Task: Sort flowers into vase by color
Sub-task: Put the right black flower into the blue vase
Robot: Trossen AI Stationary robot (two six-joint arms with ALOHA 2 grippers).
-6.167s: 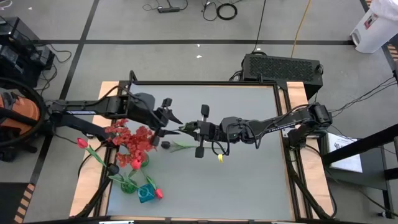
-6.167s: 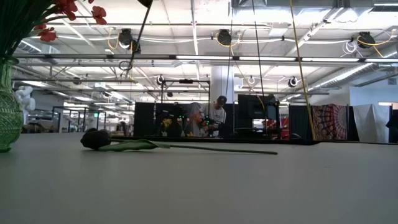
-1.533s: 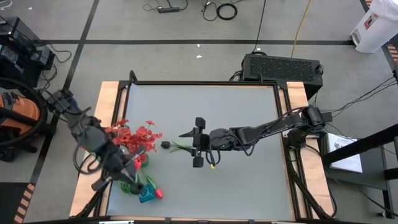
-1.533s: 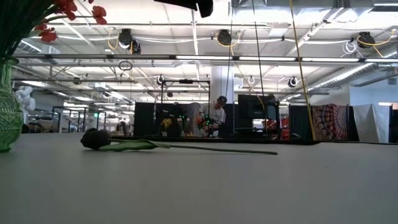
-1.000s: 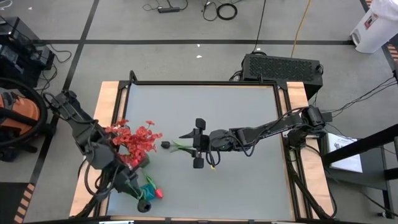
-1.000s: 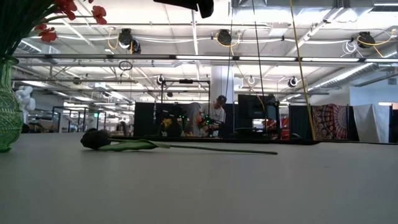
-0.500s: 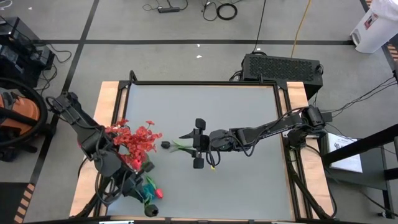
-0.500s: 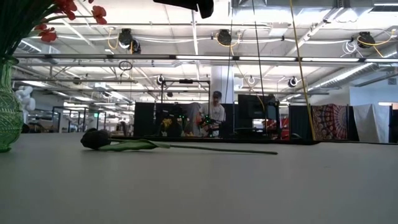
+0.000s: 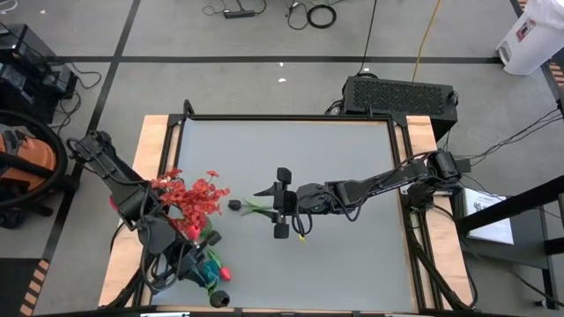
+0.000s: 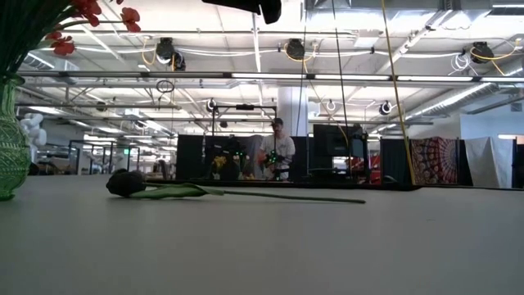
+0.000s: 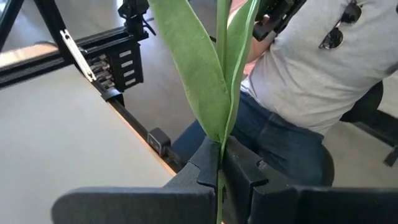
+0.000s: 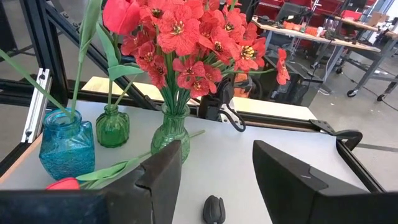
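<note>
The left gripper is clamping a green stem and its long leaf at the table's near left corner, beside the blue vase; a seated person shows just beyond the table edge. The right gripper is hovering over mid-table with its fingers half open and nothing between them, above the stem of a black bud that is lying flat just beyond the fingertips. Frilly red blooms are standing in a green vase, and a red-pink tulip is standing in a smaller green vase between the other two.
</note>
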